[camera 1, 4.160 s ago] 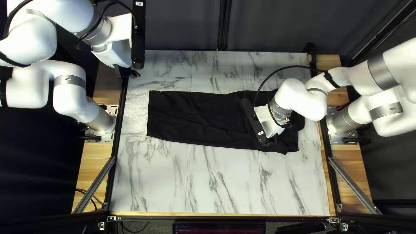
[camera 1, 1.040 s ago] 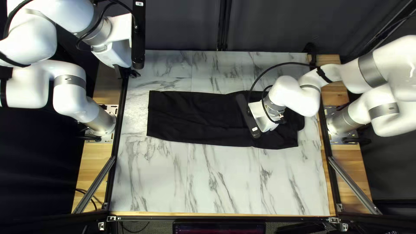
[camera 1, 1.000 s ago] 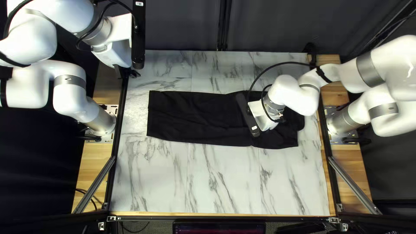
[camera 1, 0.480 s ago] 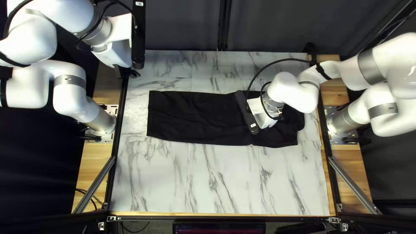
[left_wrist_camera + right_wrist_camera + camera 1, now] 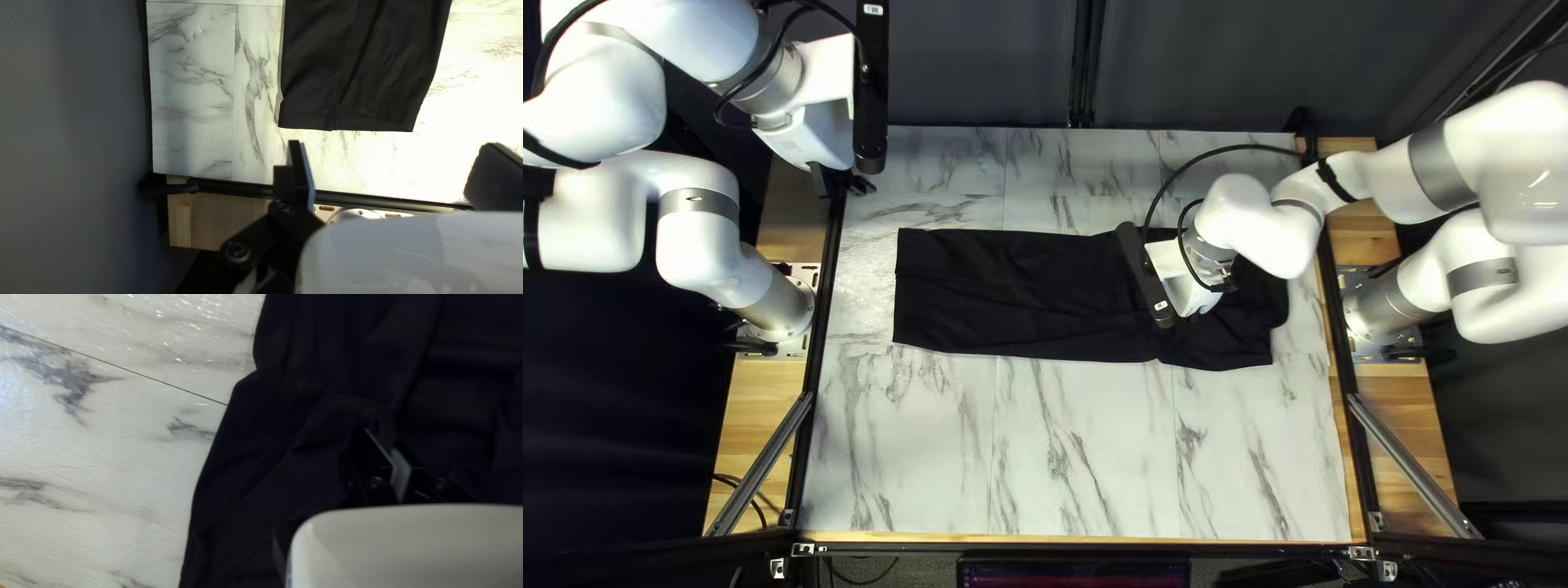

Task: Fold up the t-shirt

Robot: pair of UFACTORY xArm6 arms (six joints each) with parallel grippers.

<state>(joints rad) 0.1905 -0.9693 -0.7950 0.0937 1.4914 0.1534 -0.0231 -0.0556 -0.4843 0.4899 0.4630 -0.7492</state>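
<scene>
Both my left arm (image 5: 695, 223) and my right arm (image 5: 1530, 163) are glossy white, with rounded segments, grey metallic rings (image 5: 699, 200), black straps (image 5: 1332, 180) and thin black cables (image 5: 1236, 147). The left hand (image 5: 841, 183) and the right hand (image 5: 1179, 278) have each a white body and a long black bar with one small white label. On the left hand, the angular black links (image 5: 269, 231) are having round screws (image 5: 238, 250).

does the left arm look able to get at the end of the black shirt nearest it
Likely yes: the left gripper is open, nothing visible blocks that end of the shirt, and the right gripper is toward the other end.
</scene>
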